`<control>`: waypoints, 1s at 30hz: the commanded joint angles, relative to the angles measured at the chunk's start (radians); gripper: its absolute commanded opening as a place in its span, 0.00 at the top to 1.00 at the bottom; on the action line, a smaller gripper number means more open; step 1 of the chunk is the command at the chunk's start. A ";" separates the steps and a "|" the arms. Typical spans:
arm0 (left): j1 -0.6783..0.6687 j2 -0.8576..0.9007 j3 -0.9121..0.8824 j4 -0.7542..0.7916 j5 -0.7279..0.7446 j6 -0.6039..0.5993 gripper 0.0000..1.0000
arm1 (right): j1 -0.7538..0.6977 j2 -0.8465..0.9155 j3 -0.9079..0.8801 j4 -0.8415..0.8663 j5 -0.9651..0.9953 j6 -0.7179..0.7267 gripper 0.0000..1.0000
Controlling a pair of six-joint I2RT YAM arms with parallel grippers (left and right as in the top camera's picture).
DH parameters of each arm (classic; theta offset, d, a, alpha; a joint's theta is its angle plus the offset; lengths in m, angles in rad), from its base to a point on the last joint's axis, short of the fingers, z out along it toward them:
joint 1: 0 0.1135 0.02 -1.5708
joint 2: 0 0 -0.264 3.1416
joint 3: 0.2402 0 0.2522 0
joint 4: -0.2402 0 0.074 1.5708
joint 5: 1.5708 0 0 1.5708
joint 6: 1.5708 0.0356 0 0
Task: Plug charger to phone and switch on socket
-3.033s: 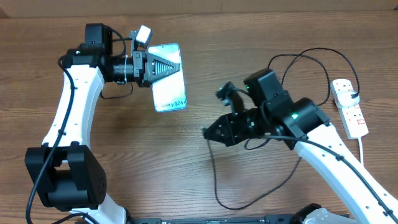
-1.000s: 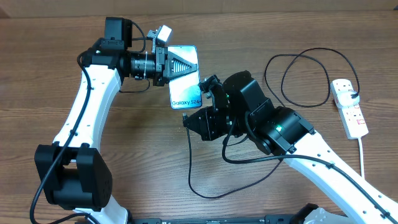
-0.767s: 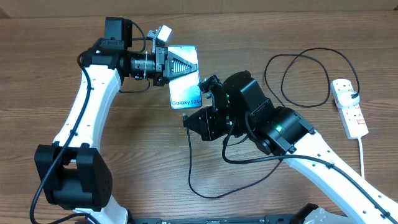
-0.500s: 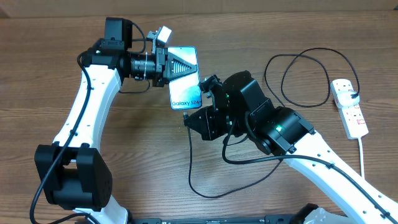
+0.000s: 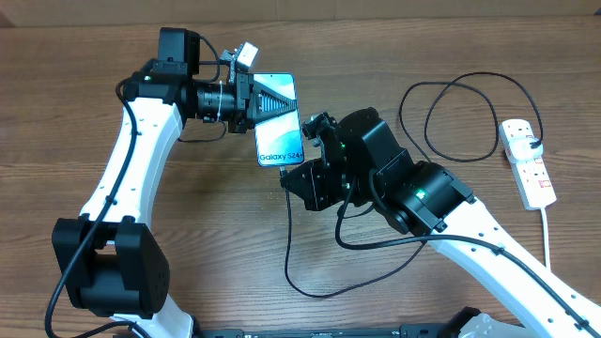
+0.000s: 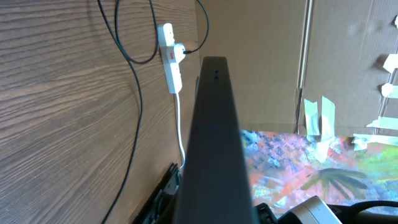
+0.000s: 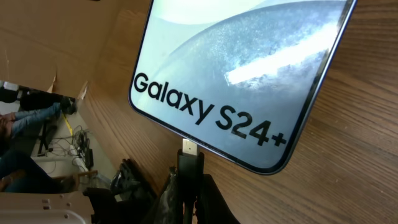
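Your left gripper (image 5: 266, 98) is clamped onto the phone (image 5: 279, 127), holding it off the table (image 5: 188, 244) with the lit screen facing up and the "Galaxy S24+" lettering near the lower end. In the left wrist view you see the phone only as a dark edge running up the middle of the picture.

Just below the phone's lower end sits your right gripper (image 5: 291, 180), its fingers pinched tight on the charger (image 5: 286, 246) right behind the plug tip (image 7: 188, 149). In the right wrist view the metal tip points straight at the phone's bottom edge and stands right against it. You cannot tell from these views whether it has gone into the port.

From the right gripper the charger's black cable hangs down past the phone and curls over the table below it, then loops in a wide curve to the phone's right, toward the socket (image 5: 527, 161). The socket lies flat on the table well to the right of the phone, with a white plug in its far end and a white cord (image 5: 547, 225) trailing from its near end. The position of its red switches is too small to read.
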 commanded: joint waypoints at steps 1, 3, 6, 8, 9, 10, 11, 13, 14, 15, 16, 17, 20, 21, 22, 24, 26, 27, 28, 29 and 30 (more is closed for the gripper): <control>-0.005 -0.010 0.012 -0.006 0.029 0.014 0.96 | 0.002 -0.014 0.026 0.010 0.038 -0.006 0.96; -0.005 -0.010 0.012 -0.008 0.029 0.014 0.96 | 0.002 -0.014 0.026 0.011 0.055 -0.006 0.96; -0.005 -0.010 0.011 -0.009 0.029 0.014 0.96 | 0.002 -0.014 0.026 0.013 0.062 -0.006 0.96; -0.005 -0.010 0.012 -0.009 0.029 0.014 0.96 | 0.002 -0.014 0.026 0.013 0.062 -0.006 0.96; -0.005 -0.010 0.011 -0.009 0.029 0.014 0.96 | 0.002 -0.014 0.026 0.013 0.063 -0.006 0.96; -0.005 -0.010 0.012 -0.009 0.028 0.015 0.96 | 0.002 -0.014 0.026 0.015 0.062 -0.006 0.96; -0.005 -0.010 0.011 -0.009 0.028 0.015 0.96 | 0.002 -0.014 0.026 0.018 0.062 -0.006 0.96; -0.005 -0.010 0.011 -0.009 0.028 0.015 0.96 | 0.002 -0.014 0.026 0.028 0.062 -0.006 0.96; -0.006 -0.010 0.012 -0.009 0.028 0.015 0.96 | 0.002 -0.014 0.026 0.032 0.062 -0.006 0.96; -0.006 -0.010 0.011 -0.009 0.028 0.015 0.96 | 0.002 -0.014 0.026 0.035 0.062 -0.006 0.96; -0.006 -0.010 0.011 -0.010 0.028 0.015 0.96 | 0.002 -0.014 0.026 0.035 0.062 -0.006 0.96; -0.006 -0.010 0.011 -0.010 0.028 0.015 0.96 | 0.002 -0.014 0.026 0.036 0.062 -0.006 0.96; -0.006 -0.010 0.011 -0.010 0.028 0.015 0.96 | 0.002 -0.014 0.026 0.036 0.062 -0.006 0.96; -0.006 -0.010 0.011 -0.010 0.028 0.015 0.96 | 0.002 -0.014 0.026 0.039 0.062 -0.006 0.96; -0.006 -0.010 0.011 -0.010 0.028 0.015 0.96 | 0.002 -0.014 0.026 0.040 0.062 -0.006 0.96; -0.006 -0.010 0.011 -0.010 0.028 0.015 0.96 | 0.002 -0.014 0.026 0.047 0.062 -0.006 0.96; -0.006 -0.010 0.011 -0.010 0.027 0.015 0.96 | 0.002 -0.014 0.026 0.055 0.062 -0.006 0.96; -0.006 -0.010 0.012 -0.010 0.027 0.015 0.96 | 0.002 -0.014 0.026 0.057 0.062 -0.006 0.96; -0.006 -0.010 0.012 -0.010 0.027 0.015 0.96 | 0.002 -0.014 0.026 0.057 0.062 -0.006 0.96; -0.006 -0.010 0.012 -0.010 0.027 0.015 0.96 | 0.002 -0.014 0.026 0.056 0.062 -0.006 0.96; -0.006 -0.010 0.011 -0.010 0.027 0.015 0.96 | 0.002 -0.014 0.026 0.054 0.062 -0.006 0.96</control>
